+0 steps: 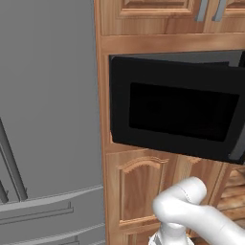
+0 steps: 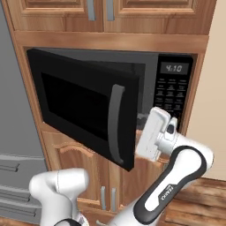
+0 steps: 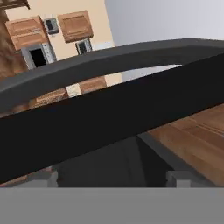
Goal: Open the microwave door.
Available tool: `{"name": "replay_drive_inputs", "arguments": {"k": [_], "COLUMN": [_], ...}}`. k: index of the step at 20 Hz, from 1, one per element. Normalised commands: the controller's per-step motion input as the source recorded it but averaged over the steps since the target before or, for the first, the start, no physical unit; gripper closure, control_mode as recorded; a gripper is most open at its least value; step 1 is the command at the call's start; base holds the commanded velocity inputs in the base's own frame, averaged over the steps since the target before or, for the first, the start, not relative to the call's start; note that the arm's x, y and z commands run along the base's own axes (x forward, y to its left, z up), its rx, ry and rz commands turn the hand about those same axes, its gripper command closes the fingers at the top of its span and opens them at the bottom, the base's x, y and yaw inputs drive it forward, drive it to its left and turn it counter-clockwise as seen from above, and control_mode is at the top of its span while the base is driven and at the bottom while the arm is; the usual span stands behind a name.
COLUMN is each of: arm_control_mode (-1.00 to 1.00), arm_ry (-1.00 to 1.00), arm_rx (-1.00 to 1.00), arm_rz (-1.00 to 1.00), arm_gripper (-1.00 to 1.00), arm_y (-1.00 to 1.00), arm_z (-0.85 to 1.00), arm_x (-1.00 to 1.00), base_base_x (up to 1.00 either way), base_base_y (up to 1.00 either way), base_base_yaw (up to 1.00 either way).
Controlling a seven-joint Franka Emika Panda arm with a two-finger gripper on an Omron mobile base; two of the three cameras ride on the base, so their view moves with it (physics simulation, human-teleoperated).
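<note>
**Microwave door part-open, swing not yet finished**

The microwave door (image 2: 84, 106) stands well off the oven's face. In the right base view it fills the centre-left of the frame, hinged at its left edge, its free edge with the grey bar handle (image 2: 115, 123) swung out toward the camera. Behind that free edge a dark gap shows the cavity, and the control panel (image 2: 175, 90) with its lit clock sits uncovered at upper right. In the left base view the same door (image 1: 182, 112) crosses the centre and right of the frame at a slant, out of line with the wooden cabinet front (image 1: 139, 189) below it.

The gripper (image 2: 143, 132) sits just right of centre in the right base view, tucked behind the door's free edge on the inner side, level with the lower half of the handle. Its fingers are hidden by the door there, but the hand view shows them apart. In the hand view the handle (image 3: 109, 61) arcs across the upper half, very close to the camera.

By my judgement the opening is roughly half done: latch released and the door partly swung. What remains is to push the door wider.
</note>
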Motion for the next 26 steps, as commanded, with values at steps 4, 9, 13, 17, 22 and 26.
{"name": "replay_drive_inputs", "arguments": {"k": [4, 9, 13, 17, 22, 26], "arm_control_mode": [-1.00, -1.00, -1.00, -1.00, -1.00, -1.00], "arm_ry": [0.00, -0.03, -0.11, -0.17, -0.35, -0.36], "arm_rx": [-0.29, -0.28, -0.23, -0.17, -0.02, 0.00], "arm_rz": [0.30, 0.31, 0.26, 0.24, 0.14, 0.02], "arm_gripper": [-1.00, -1.00, -1.00, -1.00, -1.00, -1.00], "arm_y": [1.00, 1.00, 1.00, 1.00, 1.00, 1.00], "arm_z": [0.00, -0.04, -0.09, -0.17, -0.26, -0.25], "arm_x": [-0.33, -0.91, -1.00, -0.99, -0.80, -0.40], "base_base_x": [0.00, 0.00, 0.00, 0.00, 0.00, 0.00], "base_base_y": [0.00, 0.00, 0.00, 0.00, 0.00, 0.00], "base_base_yaw": [0.00, 0.00, 0.00, 0.00, 0.00, 0.00]}}
